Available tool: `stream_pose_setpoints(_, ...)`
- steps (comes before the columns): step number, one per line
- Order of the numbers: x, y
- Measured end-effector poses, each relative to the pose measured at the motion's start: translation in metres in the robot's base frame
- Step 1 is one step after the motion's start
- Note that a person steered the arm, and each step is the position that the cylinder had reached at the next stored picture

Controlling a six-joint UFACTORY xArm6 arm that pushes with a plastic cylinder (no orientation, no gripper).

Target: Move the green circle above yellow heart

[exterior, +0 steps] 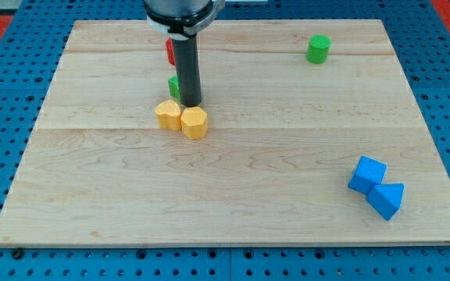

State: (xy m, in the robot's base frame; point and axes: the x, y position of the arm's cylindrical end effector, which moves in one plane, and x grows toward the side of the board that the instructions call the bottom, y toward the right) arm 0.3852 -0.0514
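Observation:
My tip point(191, 104) stands on the board just above two yellow blocks that touch each other: one point(167, 115) on the left, one point(194, 122) on the right. The left one is the heart. A green block point(174, 87) is mostly hidden behind the rod, at the tip's upper left. A red block point(169, 51) also peeks out behind the rod higher up. A green cylinder-like block point(318, 48) sits alone at the view's upper right, far from the tip.
Two blue blocks touch at the view's lower right: one point(366, 174) above, one point(387, 199) below. The wooden board point(233, 211) lies on a blue pegboard. The arm's dark body hangs at the view's top.

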Motion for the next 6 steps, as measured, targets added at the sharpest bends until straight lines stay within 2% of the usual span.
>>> stream_pose_setpoints(3, -0.023, -0.006)
stream_pose_setpoints(4, -0.026, 0.045)
stream_pose_setpoints(5, -0.011, 0.092)
stream_pose_setpoints(6, -0.011, 0.110)
